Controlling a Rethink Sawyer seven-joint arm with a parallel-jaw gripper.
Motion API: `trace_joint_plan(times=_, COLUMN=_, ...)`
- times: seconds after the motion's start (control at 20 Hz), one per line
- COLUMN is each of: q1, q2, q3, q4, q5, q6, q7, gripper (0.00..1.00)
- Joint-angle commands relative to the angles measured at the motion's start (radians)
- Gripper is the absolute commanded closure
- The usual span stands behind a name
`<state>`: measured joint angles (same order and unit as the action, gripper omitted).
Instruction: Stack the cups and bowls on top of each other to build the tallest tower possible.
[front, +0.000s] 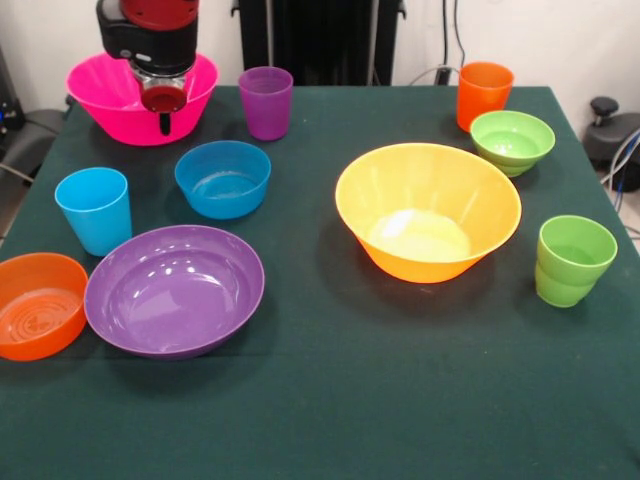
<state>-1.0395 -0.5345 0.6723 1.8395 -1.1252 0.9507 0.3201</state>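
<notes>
Resting nearest on the green worktop (330, 400) are the orange bowl (38, 305) and purple bowl (174, 289), touching. Beyond: green cup (572, 260), yellow bowl (427, 211), blue cup (94, 210), blue bowl (222, 178). Farther back: green bowl (512, 141), orange cup (484, 95), purple cup (265, 102). Nothing is stacked. The hand (164, 112) hangs over the pink bowl (120, 100); finger state cannot be told.

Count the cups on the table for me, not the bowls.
4. Purple cup at the far side beside the pink bowl; orange cup at the far corner; blue cup above the orange bowl; green cup near the yellow bowl. None look hidden.
</notes>
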Motion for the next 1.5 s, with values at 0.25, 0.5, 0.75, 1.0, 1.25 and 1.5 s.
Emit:
trace_joint_plan(times=0.25, q1=-0.014, q2=0.013, q3=-0.054, q4=-0.024, q5=0.124, q6=-0.005, q7=0.059, gripper=1.00)
trace_joint_plan(times=0.5, q1=0.021, q2=-0.001, q3=-0.071, q4=-0.021, q5=0.132, q6=0.012, q7=0.073, gripper=1.00)
trace_joint_plan(times=0.75, q1=0.046, q2=-0.036, q3=-0.061, q4=-0.008, q5=0.184, q6=0.042, q7=0.084, gripper=1.00)
trace_joint_plan(times=1.0, q1=0.083, q2=-0.057, q3=-0.069, q4=-0.008, q5=0.237, q6=0.050, q7=0.119, gripper=1.00)
trace_joint_plan(times=1.25, q1=0.104, q2=-0.088, q3=-0.058, q4=-0.001, q5=0.332, q6=0.046, q7=0.163, gripper=1.00)
trace_joint_plan(times=1.5, q1=0.112, q2=-0.090, q3=-0.083, q4=-0.009, q5=0.376, q6=0.021, q7=0.175, gripper=1.00)
